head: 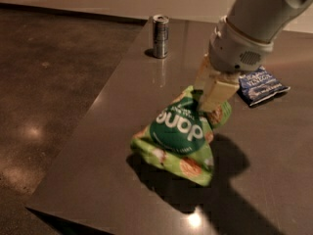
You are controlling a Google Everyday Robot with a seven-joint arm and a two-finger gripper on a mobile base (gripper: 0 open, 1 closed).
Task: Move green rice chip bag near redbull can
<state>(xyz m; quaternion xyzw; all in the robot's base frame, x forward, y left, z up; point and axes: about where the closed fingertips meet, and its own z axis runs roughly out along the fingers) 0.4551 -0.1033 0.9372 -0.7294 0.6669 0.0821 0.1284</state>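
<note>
— Fingers [215, 94] on the gripper [202, 101]: can it be told whether anything's clamped in them, lol? Two cream-coloured ones are seen pointing down from the grey wrist

— Yep, only the one camera view is given, so that's all that can be gone by. They're closed in narrow on the crumpled top of the green rice chip bag [178, 136], and the top corner is pinched between them. The gripper is found right of centre over the table [112, 146], with the big pale arm [264, 13] brought in from the upper right corner

— And where's the bag placed, and the redbull can [160, 35]?

— The bag is found mid-table, hung from that pinch and tilted. The dark green circle is faced toward the camera and the white lettering is shown upside down. A dark shadow is thrown under it and off to its right. Whether the lower edge is touching the tabletop can't be told tbh. The can is stood upright near the far edge of the table, up and left of the bag and well apart from it, and its reflection is caught on the glossy top just in front of it. A small dark blue chip bag [261, 84] is laid flat off to the right, close to the wrist and apart from the green one. Dark speckled floor [49, 82] is seen left of the table
</note>
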